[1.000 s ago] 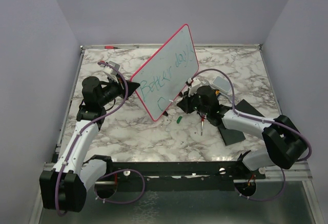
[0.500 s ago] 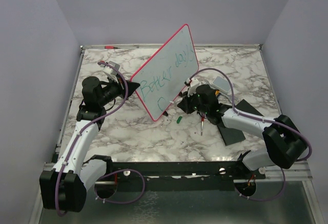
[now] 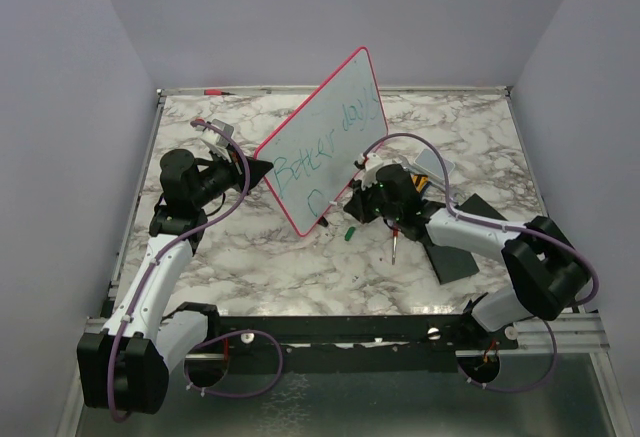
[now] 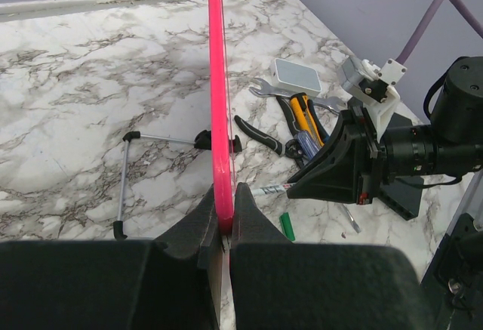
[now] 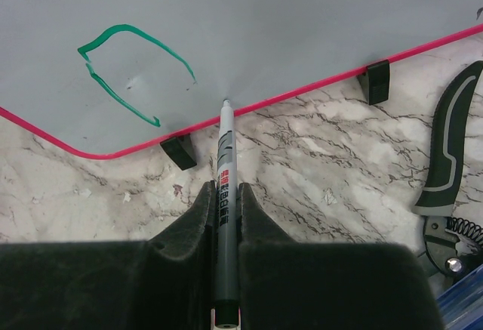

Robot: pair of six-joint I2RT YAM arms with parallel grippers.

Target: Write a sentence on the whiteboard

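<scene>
The whiteboard point(image 3: 330, 142) stands tilted on its long edge, with green writing across it. My left gripper point(image 3: 258, 172) is shut on its red-pink rim point(image 4: 216, 81), which passes between the left gripper's point(image 4: 224, 211) jaws. My right gripper point(image 3: 352, 203) is shut on a grey marker point(image 5: 226, 186) just in front of the board's lower edge. In the right wrist view the marker's tip meets the whiteboard point(image 5: 249, 20) right above the rim, to the right of a green curved letter point(image 5: 124, 69). Two black feet point(image 5: 179, 151) sit under that rim.
A green cap point(image 3: 348, 234) and a screwdriver point(image 3: 396, 247) lie on the marble table near my right gripper. Pliers point(image 4: 260, 135), a wrench point(image 4: 260, 87), a grey box point(image 4: 296, 75) and a black pad point(image 3: 462, 247) lie to the right. A wire stand point(image 4: 124, 175) lies behind the board.
My right gripper has hardly moved with the marker. The left arm and the board have not moved.
</scene>
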